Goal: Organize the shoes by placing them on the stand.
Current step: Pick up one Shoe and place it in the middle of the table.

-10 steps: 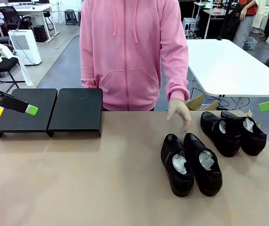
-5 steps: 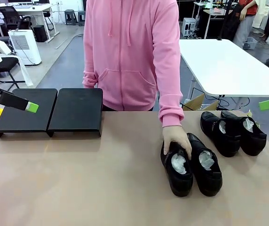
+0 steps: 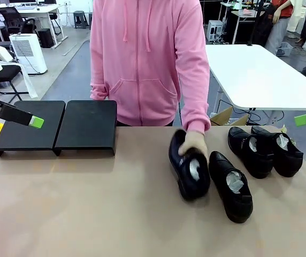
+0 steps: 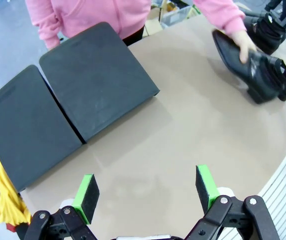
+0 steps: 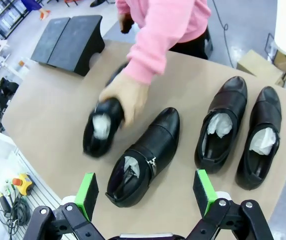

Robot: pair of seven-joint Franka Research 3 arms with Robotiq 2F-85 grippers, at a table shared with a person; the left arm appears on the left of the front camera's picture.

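1. Fingers of the person's left hand [image 3: 194,143] curl over the open top of one shoe [image 3: 188,174]. The pink sleeve [image 3: 191,64] comes down from the far side of the counter [image 3: 115,214].
2. That gripped shoe is tipped over to one side, with white paper showing in its mouth. Whether it is clear of the counter I cannot tell.
3. The left pincer [image 4: 146,187] hangs above the left part of the counter with its jaws wide apart and nothing between them.
4. In the left wrist view, the stand [image 4: 95,82] lies just ahead of this pincer. It is made of two flat matte-black sections set side by side. The gripped shoe is well apart from the pincer, off toward the far corner.
5. The right pincer [image 5: 145,191] is likewise spread wide and holds nothing. It hovers over the right side of the counter.
6. In the right wrist view, a second shoe [image 5: 145,155] lies on the counter nearest the right pincer, just beside the gripped one.
7. The other two shoes [image 3: 249,152] [image 3: 281,151] sit side by side nearer the right edge of the counter, each stuffed with paper.
8. All four shoes are on the right half of the counter, well apart from the stand at the left rear.
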